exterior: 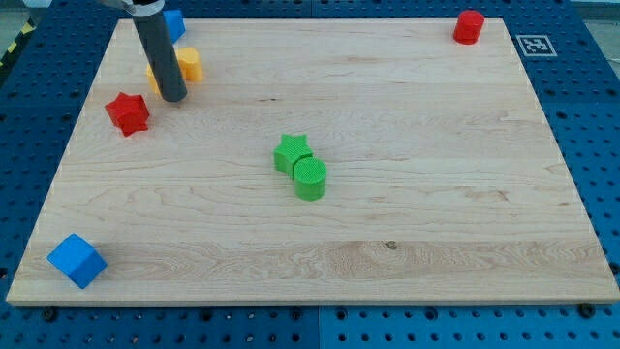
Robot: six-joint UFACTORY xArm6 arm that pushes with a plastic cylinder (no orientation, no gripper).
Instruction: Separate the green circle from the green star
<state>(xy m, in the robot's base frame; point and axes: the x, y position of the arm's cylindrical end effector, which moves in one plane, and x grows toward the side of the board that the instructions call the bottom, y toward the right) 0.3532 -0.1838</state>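
Observation:
The green star (290, 152) lies near the middle of the wooden board (407, 233). The green circle (311, 178) touches it on its lower right side. My tip (174, 97) is at the view's upper left, far from both green blocks. It stands just right of the red star (128, 112) and in front of a yellow block (186, 64).
A blue block (173, 23) sits at the top left edge behind the rod. A blue cube (76, 260) lies at the bottom left corner. A red cylinder (469, 26) stands at the top right corner. Blue pegboard surrounds the board.

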